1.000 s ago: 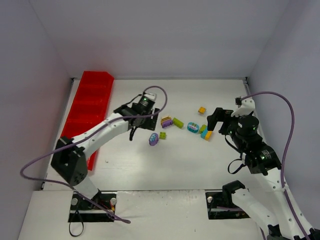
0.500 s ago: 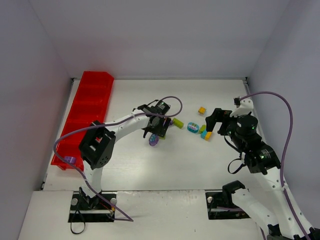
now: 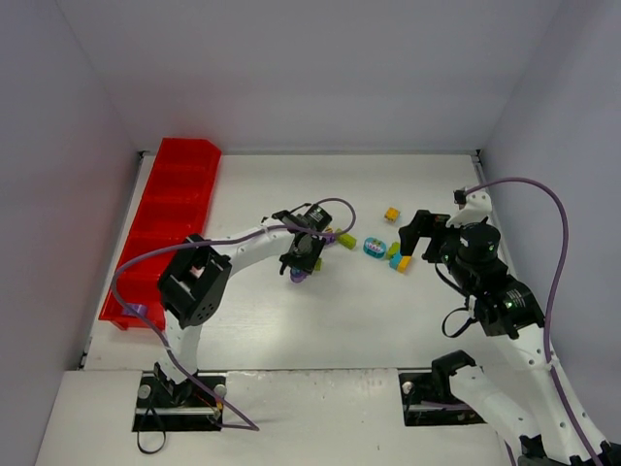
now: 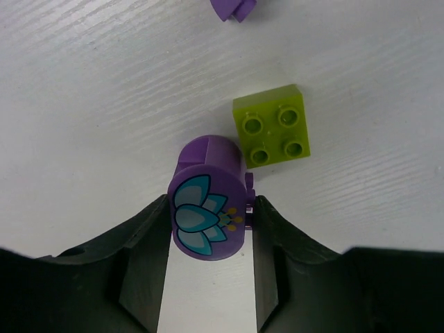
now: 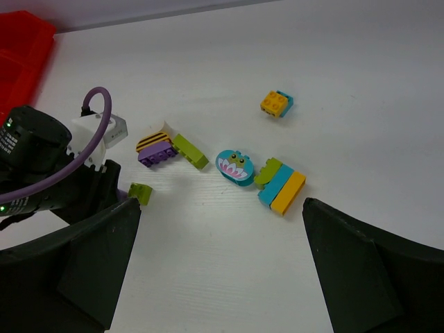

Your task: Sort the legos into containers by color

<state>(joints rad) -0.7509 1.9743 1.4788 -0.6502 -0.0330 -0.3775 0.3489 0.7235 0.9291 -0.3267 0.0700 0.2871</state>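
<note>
On the white table lies a purple oval lego [image 4: 208,201] with a teal flower print, between the fingers of my left gripper [image 4: 211,208], whose jaws press against both its sides. In the top view the left gripper [image 3: 303,257] stands over that purple lego [image 3: 299,276] at mid-table. A lime square lego [image 4: 272,125] lies just beyond it. My right gripper [image 5: 222,263] hangs wide open and empty, a short way back from a teal oval lego [image 5: 234,167] and a lime, teal and yellow cluster [image 5: 281,184]. The red containers tray [image 3: 170,209] runs along the left edge.
A purple striped brick [image 5: 155,148] and a long lime brick [image 5: 190,151] lie side by side behind the left gripper. A small orange and teal brick [image 5: 276,103] sits farther back. One purple brick [image 3: 136,311] lies in the tray's nearest compartment. Grey walls enclose the table.
My left arm came down over the purple oval lego and closed its jaws onto it. The right arm stayed still.
</note>
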